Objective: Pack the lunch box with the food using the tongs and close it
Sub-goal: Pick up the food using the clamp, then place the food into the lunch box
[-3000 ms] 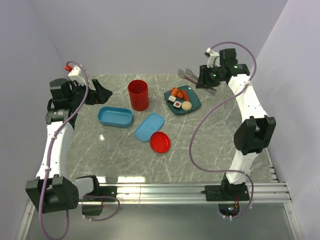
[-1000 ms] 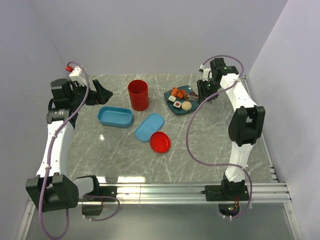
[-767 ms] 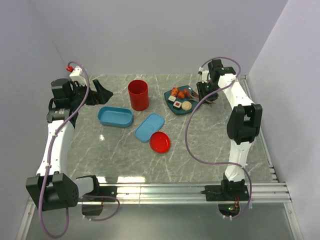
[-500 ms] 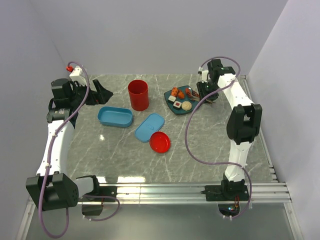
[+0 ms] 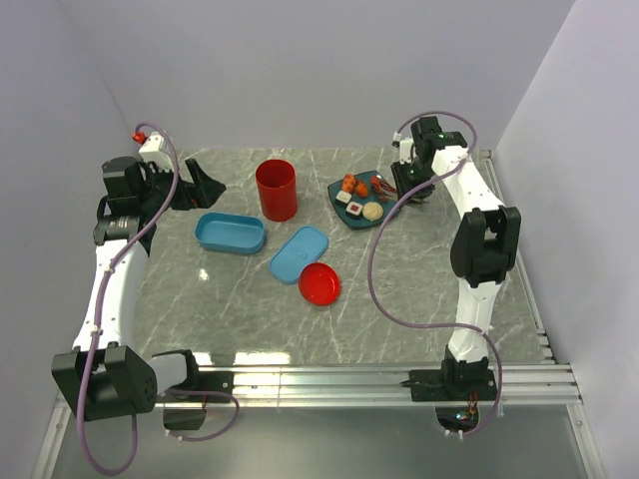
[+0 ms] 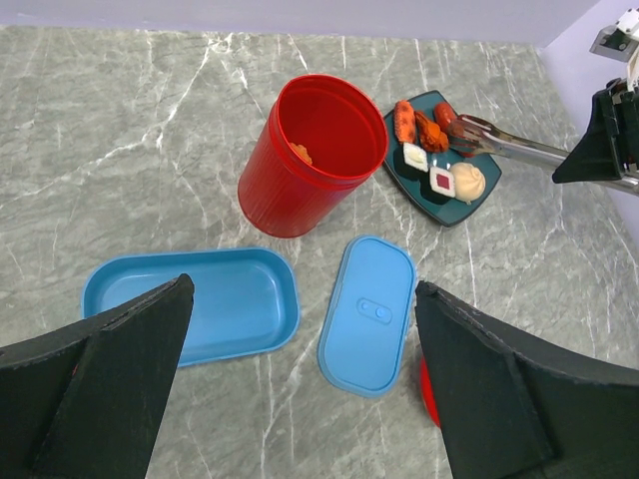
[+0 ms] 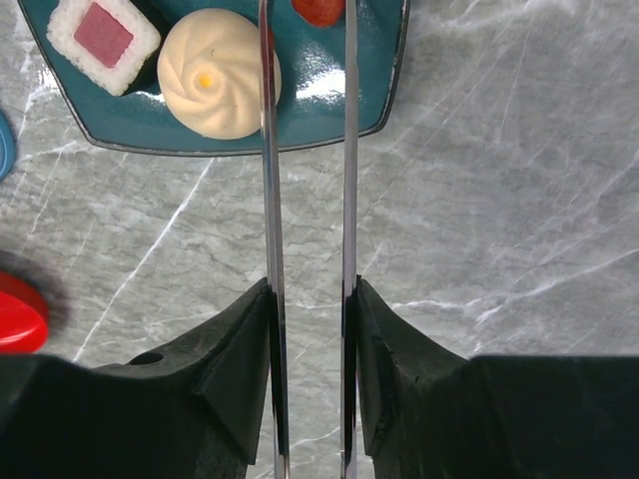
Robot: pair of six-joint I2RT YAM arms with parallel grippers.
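The light-blue lunch box [image 5: 230, 233] [image 6: 190, 304] lies open, with nothing in it. Its flat lid [image 5: 300, 253] [image 6: 367, 313] rests on the table beside it. The food sits on a dark teal plate [image 5: 382, 212] [image 7: 339, 100]: orange chunks [image 6: 417, 125], white rolls [image 7: 103, 32] and a beige ball [image 7: 220, 85]. My right gripper [image 5: 407, 183] [image 7: 312, 289] is shut on the silver tongs [image 7: 268, 200] [image 6: 509, 148]. The tongs' tips reach over the plate, around a red-orange piece [image 7: 318, 8]. My left gripper [image 5: 205, 185] [image 6: 302, 284] hangs open above the box and lid.
A tall red cup [image 5: 277, 190] [image 6: 310, 150] stands behind the box, with an orange bit [image 6: 300, 153] inside it. A shallow red bowl [image 5: 319, 284] [image 7: 20, 314] lies just in front of the lid. Walls close off the left, back and right.
My right gripper has moved down towards the plate, squeezing the tongs' arms closer together over the food. The left arm has not moved.
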